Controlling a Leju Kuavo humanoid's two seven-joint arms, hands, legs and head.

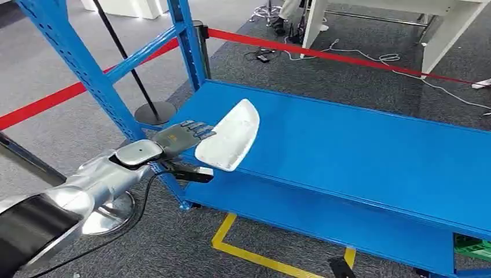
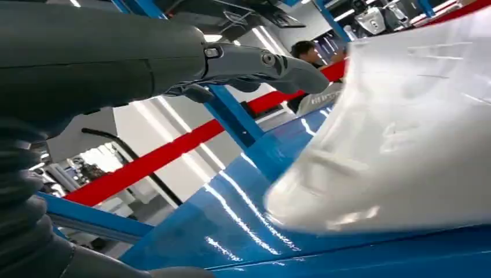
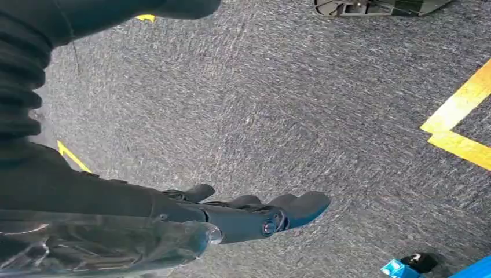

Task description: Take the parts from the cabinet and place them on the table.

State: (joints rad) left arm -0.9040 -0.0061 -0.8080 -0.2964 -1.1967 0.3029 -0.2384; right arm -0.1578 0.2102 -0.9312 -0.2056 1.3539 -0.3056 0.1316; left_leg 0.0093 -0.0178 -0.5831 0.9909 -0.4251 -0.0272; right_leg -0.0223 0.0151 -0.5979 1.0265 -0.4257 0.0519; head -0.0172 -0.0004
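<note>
A white, shallow, shell-shaped part [image 1: 230,136] lies tilted at the near left corner of the blue cabinet shelf [image 1: 359,150]. My left hand [image 1: 182,136] reaches in from the left and is open beside the part's left rim, fingertips at its edge. In the left wrist view the part [image 2: 405,127] looms large and blurred just above the blue shelf [image 2: 231,226], with my fingers [image 2: 278,63] stretched toward its edge. My right hand [image 3: 255,211] hangs beside my body over the grey carpet, fingers extended and holding nothing.
Blue uprights [image 1: 188,40] and a diagonal brace frame the cabinet's left end. A lower shelf [image 1: 324,217] lies beneath. Red barrier tape [image 1: 324,55], a black stand base [image 1: 153,112], yellow floor tape [image 1: 255,255], a green crate [image 1: 475,246] and a white table [image 1: 446,23] surround it.
</note>
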